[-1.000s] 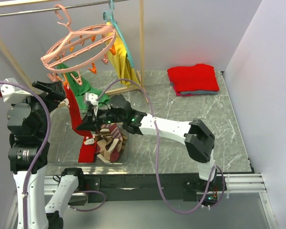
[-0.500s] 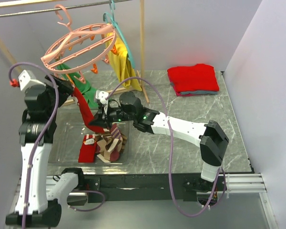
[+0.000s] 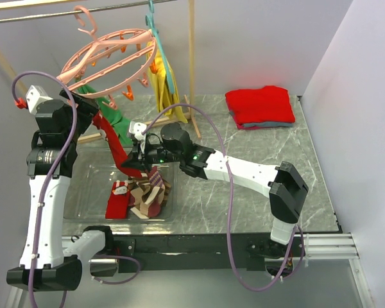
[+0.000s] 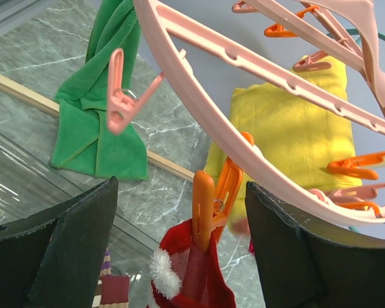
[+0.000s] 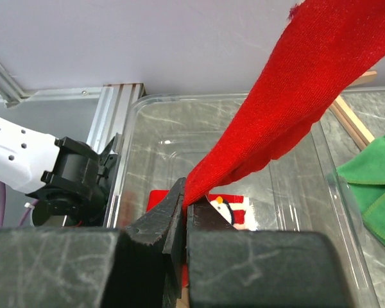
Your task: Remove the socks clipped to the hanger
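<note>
Over the marble table (image 3: pixel 263 147), R gripper (image 5: pixel 185 202) pinched the red sock (image 3: pixel 112 144) taut, L gripper (image 4: pixel 179 212) spread-fingered either side of its clip (image 4: pixel 203 205), so yanking early could swing the hanger (image 4: pixel 276 70).

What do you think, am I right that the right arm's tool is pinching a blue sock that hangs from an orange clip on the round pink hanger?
Only the colour is wrong: the sock is red, not blue. The right wrist view shows the right tool shut on it. It does hang from an orange clip on the round pink hanger.

Marble table (image 3: pixel 244 138): clear bin (image 3: pixel 85 187), red cloth (image 3: pixel 260 106)
</note>
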Controlling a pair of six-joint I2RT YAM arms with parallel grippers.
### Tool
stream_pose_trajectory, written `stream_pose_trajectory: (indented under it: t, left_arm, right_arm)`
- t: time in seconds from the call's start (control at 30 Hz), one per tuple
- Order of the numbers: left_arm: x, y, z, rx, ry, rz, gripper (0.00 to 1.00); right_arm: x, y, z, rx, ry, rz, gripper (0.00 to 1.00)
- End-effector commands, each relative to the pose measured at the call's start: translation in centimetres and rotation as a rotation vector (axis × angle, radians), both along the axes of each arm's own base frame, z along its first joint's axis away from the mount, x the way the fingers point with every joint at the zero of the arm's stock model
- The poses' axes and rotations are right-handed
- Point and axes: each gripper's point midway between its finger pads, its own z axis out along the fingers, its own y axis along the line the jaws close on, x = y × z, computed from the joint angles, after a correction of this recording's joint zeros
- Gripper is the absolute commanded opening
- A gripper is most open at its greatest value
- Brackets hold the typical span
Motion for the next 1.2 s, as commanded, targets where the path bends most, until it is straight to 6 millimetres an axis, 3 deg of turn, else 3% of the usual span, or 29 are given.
stream_pose_trajectory:
  t: [0.0, 0.27, 0.47, 0.9, 1.17]
  left_arm:
    - [0.7, -0.1, 1.8, -0.024, -0.055, 0.005, 0.83]
    - [1.5, 0.1, 1.7, -0.024, -0.066, 0.016, 0.77]
    - [2.3, 0.0, 1.7, 0.007, -0.103, -0.001, 0.66]
    - [2.0, 0.2, 2.0, 0.021, -0.16, 0.004, 0.22]
    - [1.9, -0.2, 2.4, 0.006, -0.168, -0.012, 0.01]
  right_arm:
    - [-0.4, -0.2, 1.6, 0.028, -0.024, 0.004, 0.0]
    - [-0.5, 0.2, 1.3, 0.034, 0.008, 0.012, 0.0]
    - [-0.5, 0.2, 1.2, 0.031, 0.028, 0.014, 0.0]
    - [-0.8, -0.5, 1.7, 0.035, 0.025, 0.006, 0.0]
    - [-1.4, -1.2, 1.4, 0.022, 0.068, 0.0, 0.0]
